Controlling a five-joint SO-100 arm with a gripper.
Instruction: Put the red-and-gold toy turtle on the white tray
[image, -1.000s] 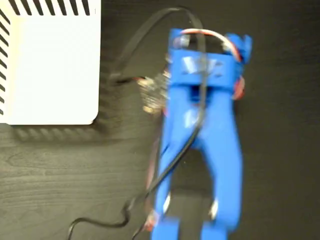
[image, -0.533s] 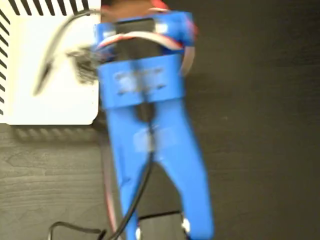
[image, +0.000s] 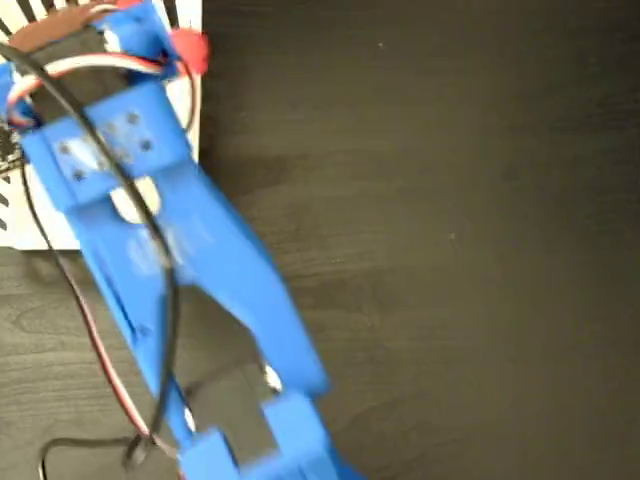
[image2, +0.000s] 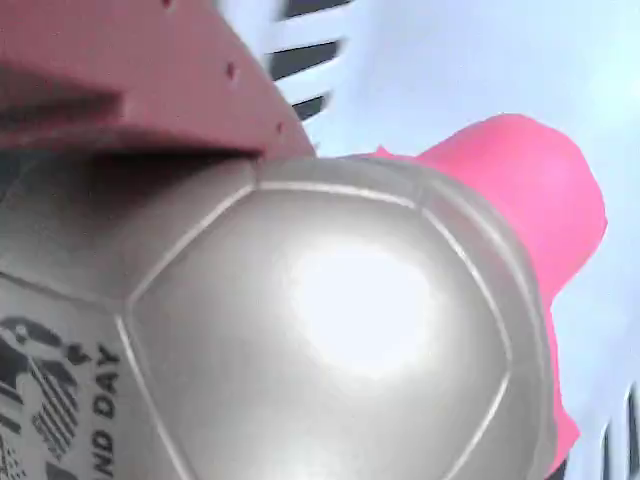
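1. Arm: blue plastic robot arm (image: 170, 260), seen from above in the fixed view, running from the bottom edge diagonally up to the upper left corner. Black and red-white cables (image: 120, 190) run along it. Picture blurred.
2. Surface: dark wood-grain table (image: 450, 240), bare over the whole right half of the fixed view.
3. Tray: flat white tray with black diagonal edge stripes (image: 50, 235), at the upper left of the fixed view, largely covered by the arm's head. In the wrist view its white floor (image2: 450, 60) and stripes fill the background.
4. Turtle: toy turtle with shiny domed shell and coral-red head (image2: 330, 330). Fills most of the wrist view; shell panels seamed, black print reading "DAY" at lower left; pink-red head to the upper right. In the fixed view only a small red part (image: 190, 48) shows by the arm's tip, over the tray's right edge.
5. Gripper: reddish finger (image2: 130, 80) lies against the shell's upper left. The turtle is clamped in the gripper, above the tray; contact with the tray cannot be told.
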